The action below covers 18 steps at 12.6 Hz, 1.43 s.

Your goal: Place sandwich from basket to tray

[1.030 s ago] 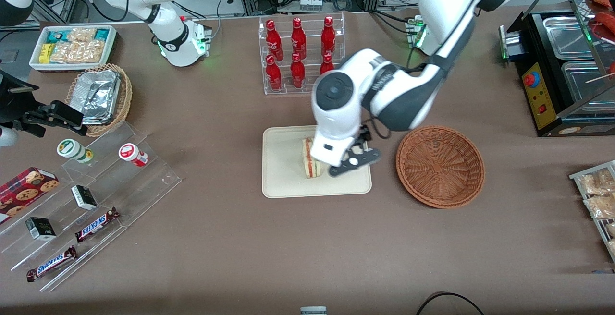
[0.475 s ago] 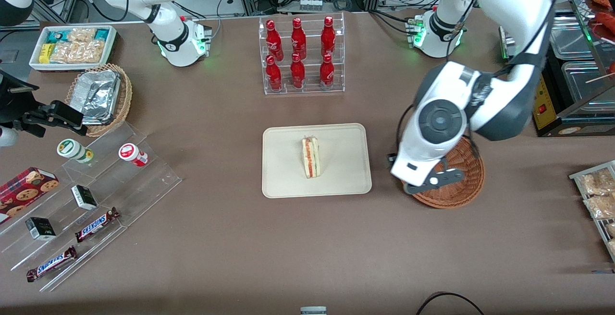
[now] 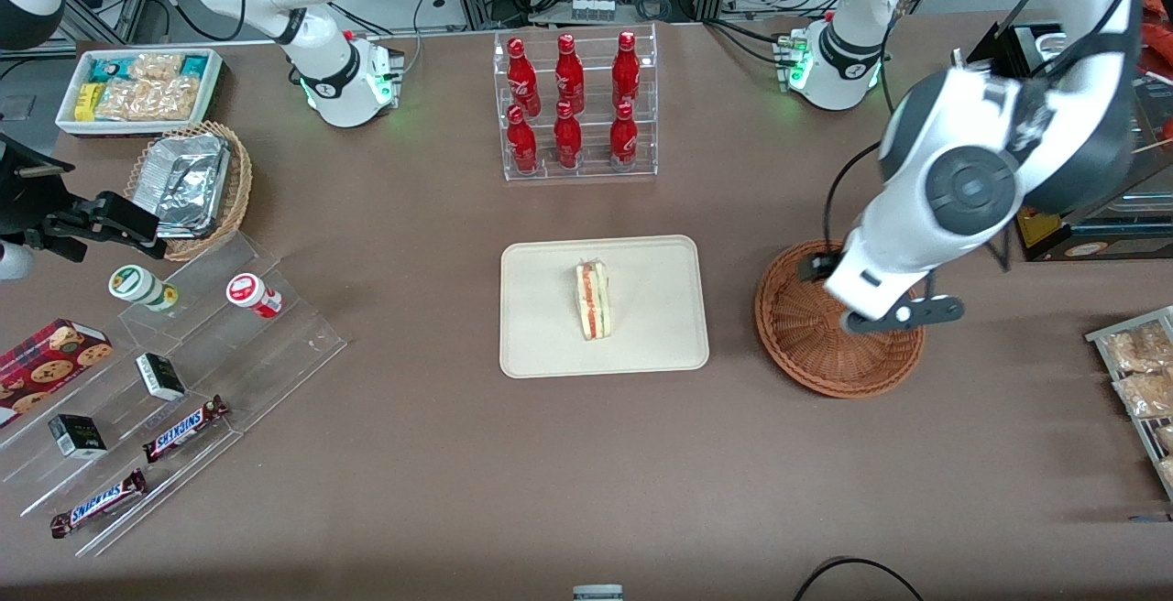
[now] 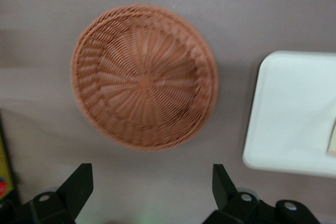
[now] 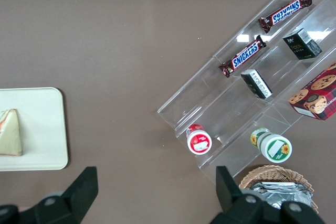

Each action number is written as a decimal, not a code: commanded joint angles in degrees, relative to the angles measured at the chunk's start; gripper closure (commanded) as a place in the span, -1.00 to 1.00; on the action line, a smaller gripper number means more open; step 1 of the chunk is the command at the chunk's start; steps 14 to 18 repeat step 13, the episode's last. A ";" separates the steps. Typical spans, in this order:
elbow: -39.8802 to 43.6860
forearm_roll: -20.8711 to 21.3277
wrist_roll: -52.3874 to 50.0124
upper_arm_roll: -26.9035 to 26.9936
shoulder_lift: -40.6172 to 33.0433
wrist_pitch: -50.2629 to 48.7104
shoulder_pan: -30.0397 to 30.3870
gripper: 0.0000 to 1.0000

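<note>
Hovering above the basket [image 3: 838, 319], the left gripper [image 4: 152, 187] has its 2 fingers [image 4: 77, 184] spread wide with nothing between them; the wrist view looks straight down past them into the bare woven bowl [image 4: 144, 77]. 1 second ago this gripper was high over the tray [image 3: 605, 305]; half a second ago it had already swung off to the basket's edge nearest the tray, and now it hangs over the basket's side toward the working arm's end of the table, with the arm raised higher. Taking the tray as the landmark and moving across the front view: toward the parked arm's end of the table lie the clear stepped display [image 3: 174, 381] with 2 Snickers bars [image 3: 183, 429] and small jars, plus the tan wicker basket of foil containers [image 3: 188, 184]. On the tray itself the sandwich stands on its side near the middle, its red and green filling edge facing up, in the same spot as in both earlier frames. Farther from the front camera than the tray is the rack of 6 red bottles [image 3: 573, 106]. The basket sits just beside the tray, apart from it, toward the working arm's end.
</note>
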 commanded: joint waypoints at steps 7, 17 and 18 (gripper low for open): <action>-1.09 -7.25 24.66 18.56 -14.00 -16.02 0.04 -1.00; 1.82 -6.47 26.71 23.25 -15.15 -15.86 0.04 -1.00; 1.82 -6.47 26.71 23.25 -15.15 -15.86 0.04 -1.00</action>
